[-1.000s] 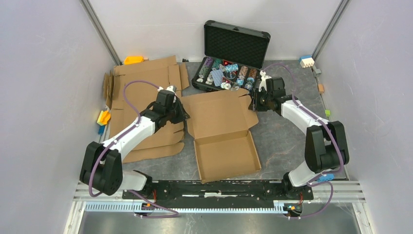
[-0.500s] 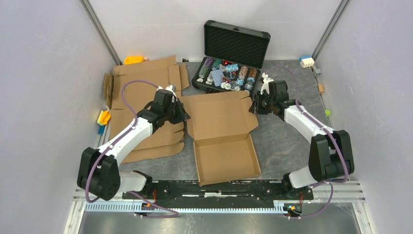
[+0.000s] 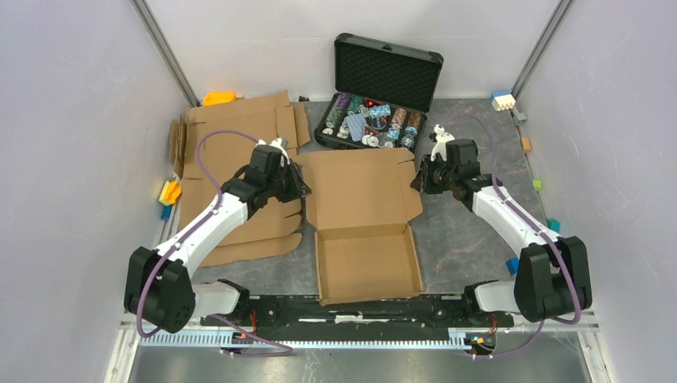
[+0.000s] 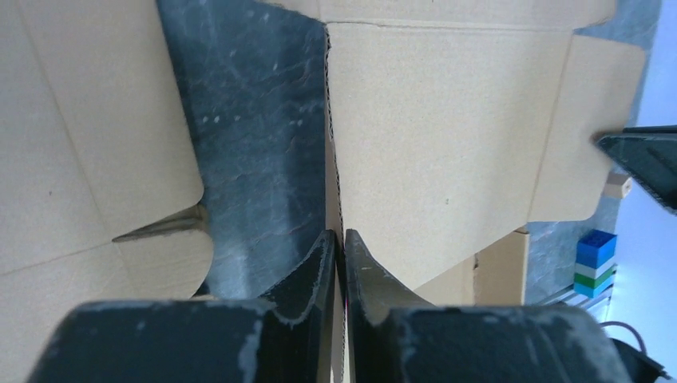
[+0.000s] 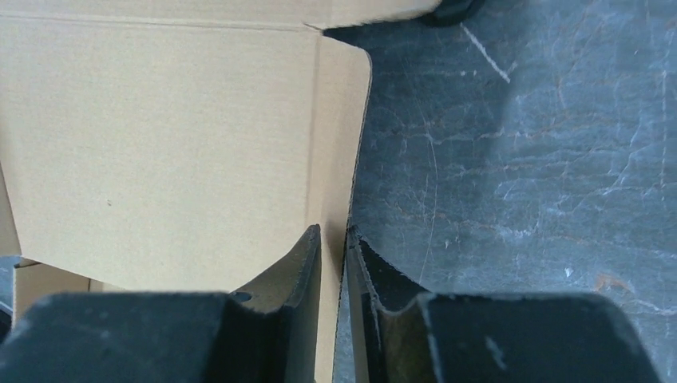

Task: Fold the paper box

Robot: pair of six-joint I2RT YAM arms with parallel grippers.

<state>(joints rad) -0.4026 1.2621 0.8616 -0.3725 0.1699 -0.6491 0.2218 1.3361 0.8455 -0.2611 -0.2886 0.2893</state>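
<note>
The paper box (image 3: 363,227), plain brown cardboard, lies opened out in mid-table, with its tray toward the arms and its lid panel (image 4: 447,128) toward the far side. My left gripper (image 3: 302,188) is at the lid's left edge. In the left wrist view that gripper (image 4: 338,236) is shut on the thin cardboard edge. My right gripper (image 3: 416,182) is at the lid's right side flap (image 5: 335,120). In the right wrist view this gripper (image 5: 334,231) straddles the flap's edge, its jaws narrow, with a slim gap left on the inner side.
A black case (image 3: 382,88) with colourful chips stands open just behind the box. Flat cardboard sheets (image 3: 235,132) cover the table's left side. Small coloured blocks lie at the edges: orange (image 3: 217,98), yellow and blue (image 3: 168,193), blue (image 3: 512,266).
The right jaws have narrowed around the flap, and the right arm's elbow swung outward to the right. The box's tray shifted toward the near edge and squared up. The left grip is unchanged.
</note>
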